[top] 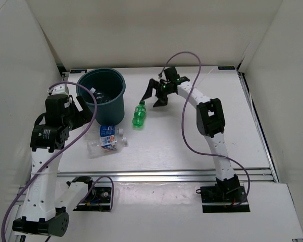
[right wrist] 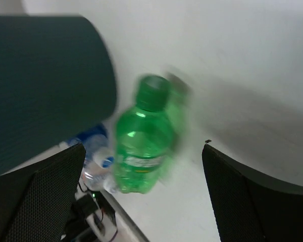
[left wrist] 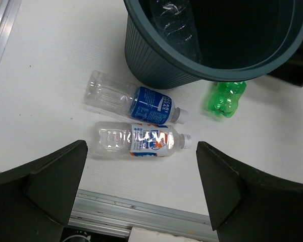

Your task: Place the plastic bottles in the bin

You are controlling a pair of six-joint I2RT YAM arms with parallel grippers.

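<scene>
Top view: bin (top: 111, 108) upright at far left, green bottle (top: 139, 115) just beside it, two clear labelled bottles (top: 107, 138) lying side by side in front. Left wrist view: I hold the left gripper (left wrist: 141, 146) spread wide and empty over that pair, I judge to take the nearer; one clear bottle (left wrist: 175, 27) already lies in the bin. Right wrist view, blurred: right gripper (right wrist: 144, 151) wide, empty, framing the green bottle.

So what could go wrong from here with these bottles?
The green bottle sits close to the bin, so the open right gripper could bump the bin or knock the bottle away. The clear bottles lie side by side on the table under the open left gripper. Closing there might catch both or send one rolling.
</scene>
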